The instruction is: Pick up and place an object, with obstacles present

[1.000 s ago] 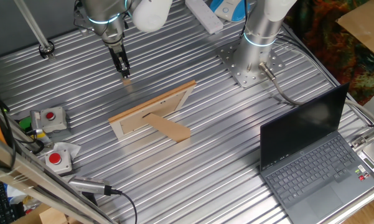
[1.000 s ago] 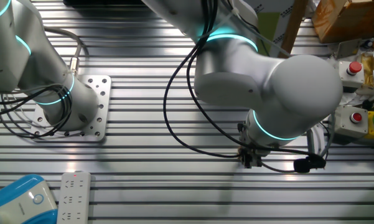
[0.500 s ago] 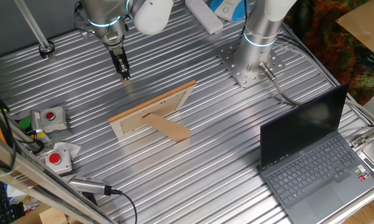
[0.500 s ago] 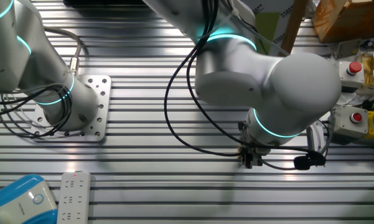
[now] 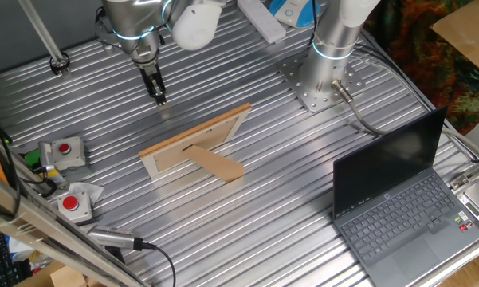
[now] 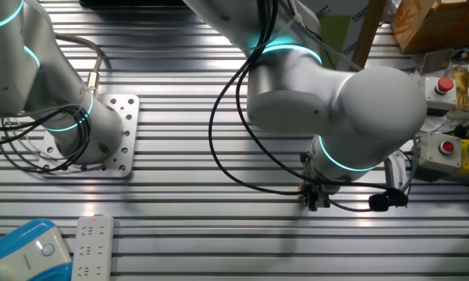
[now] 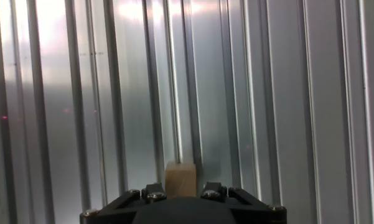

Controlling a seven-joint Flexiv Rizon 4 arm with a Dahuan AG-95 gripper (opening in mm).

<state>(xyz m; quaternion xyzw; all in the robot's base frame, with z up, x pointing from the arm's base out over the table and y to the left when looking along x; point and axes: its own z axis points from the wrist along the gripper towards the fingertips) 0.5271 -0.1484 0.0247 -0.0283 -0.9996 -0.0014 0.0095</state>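
Fixed view from the laptop side shows the ribbed metal worktop (image 5: 263, 199) as the largest thing, with wide bare room at 12 o'clock around the hand (image 5: 159, 99) and more bare ribs between the frame and the arm base at 1 o'clock. A laptop (image 5: 398, 199) stands open at 4 o'clock, well apart from the work. The frame (image 5: 193, 145) stands propped up near the centre with its brown flap (image 5: 219, 166) pointing to 5 o'clock; its far long edge runs just below the hand, so any low sweep toward 6 o'clock would likely clip it, while a path over it or around its 2 o'clock corner looks free. Smallest is the block (image 7: 180, 180): in the hand view it sits between the open fingers, its tan face poking past them above the ribs. It looks light, stiff and dry, not fragile, and smooth-sided enough to twist if held off-centre. The flat opposite faces are the right hold, but the hand does not have them yet.
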